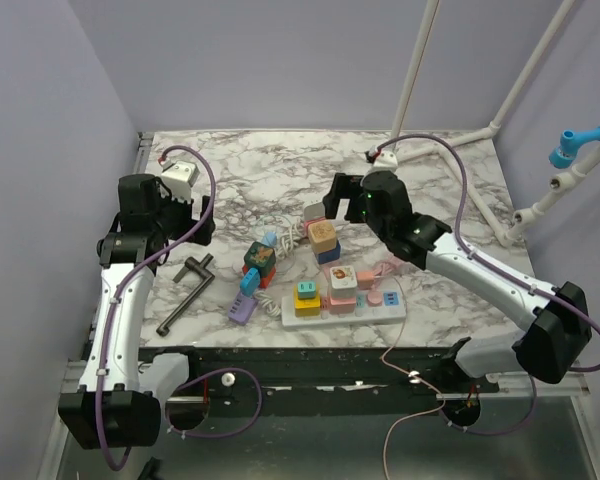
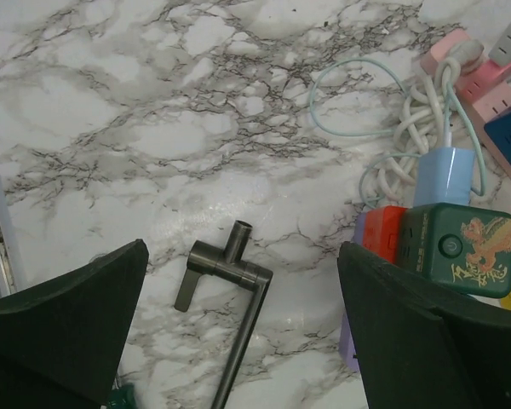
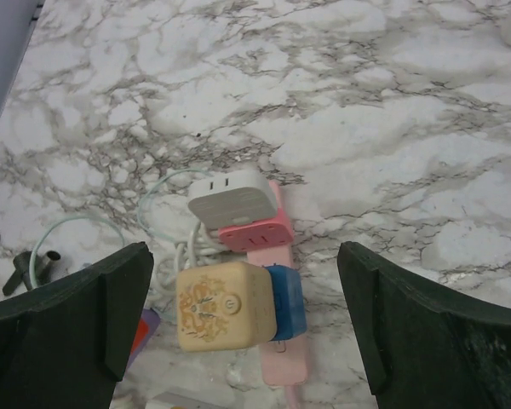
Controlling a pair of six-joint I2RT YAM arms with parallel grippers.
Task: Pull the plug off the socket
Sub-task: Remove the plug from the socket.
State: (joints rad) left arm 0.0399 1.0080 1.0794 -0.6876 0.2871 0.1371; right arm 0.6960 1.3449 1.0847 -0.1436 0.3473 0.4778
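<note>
The cream cube-shaped plug with a gold print (image 3: 226, 305) sits above the long pink plastic power strip (image 3: 281, 362), near the middle of the white-and-grey marble table (image 1: 240, 160). A blue cube plug (image 3: 288, 300) is beneath it, between it and the strip, and a grey-white plug (image 3: 232, 200) sits at the strip's far end. We judge one of these to be the plug to pull, though we cannot tell which.

Nothing is out yet: every plug we see is in its socket, so the whole grasp and pull is left to do. The right gripper (image 3: 243, 254) hovers above this strip, fingers spread wide, holding nothing. The left gripper (image 2: 241, 254) is likewise wide apart and empty, over a dark metal T-handled key (image 2: 230, 281).

Near that key lie a green cube adapter with an orange dragon print (image 2: 464, 249), a pale blue plug (image 2: 447, 175) and a tangle of white and mint cable (image 2: 392, 128) that crowds the pink strip. A white power strip (image 1: 380, 308) with more coloured cubes lies nearer the bases. We think the close-packed neighbours leave little finger room.
</note>
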